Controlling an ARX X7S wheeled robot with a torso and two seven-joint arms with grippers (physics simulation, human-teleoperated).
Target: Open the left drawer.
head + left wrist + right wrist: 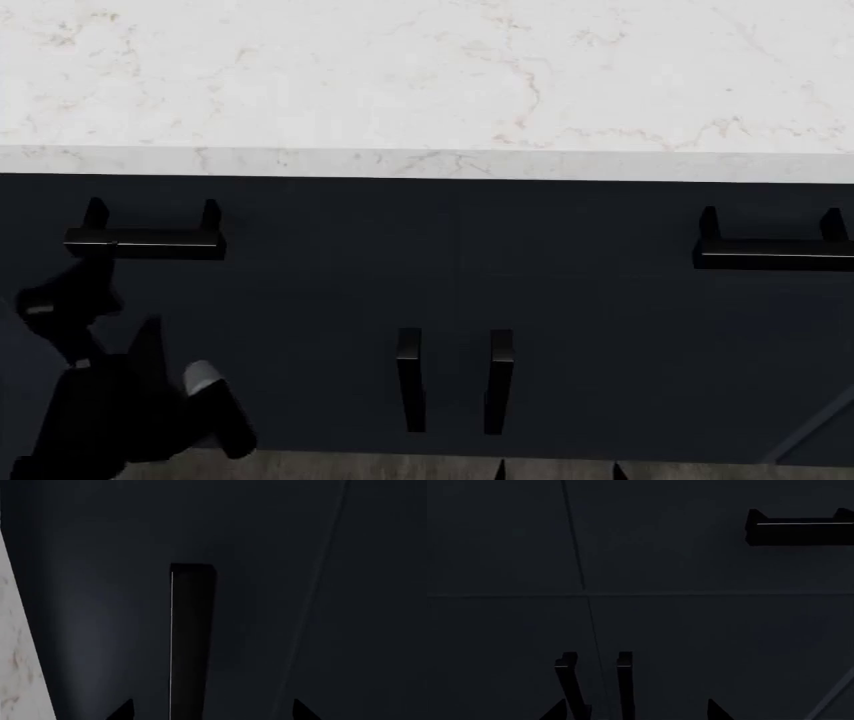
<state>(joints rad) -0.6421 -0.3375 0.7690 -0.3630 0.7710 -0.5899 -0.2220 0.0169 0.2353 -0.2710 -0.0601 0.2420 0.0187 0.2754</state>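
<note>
Head view: left drawer (267, 240) shut under countertop (427, 80); its handle (144, 240) horizontal, just above left gripper (60, 305), the nearer arm. Jaws spread wide, empty, in left wrist view.

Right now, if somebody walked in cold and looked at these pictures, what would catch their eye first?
First the pale marble countertop across the top of the head view, bright against the dark navy cabinet front below it. Next the black handles: the left drawer's horizontal bar under the counter edge at left, its twin at right, and two vertical door handles low in the middle. The left arm rises from the lower left, just below that left bar.
</note>
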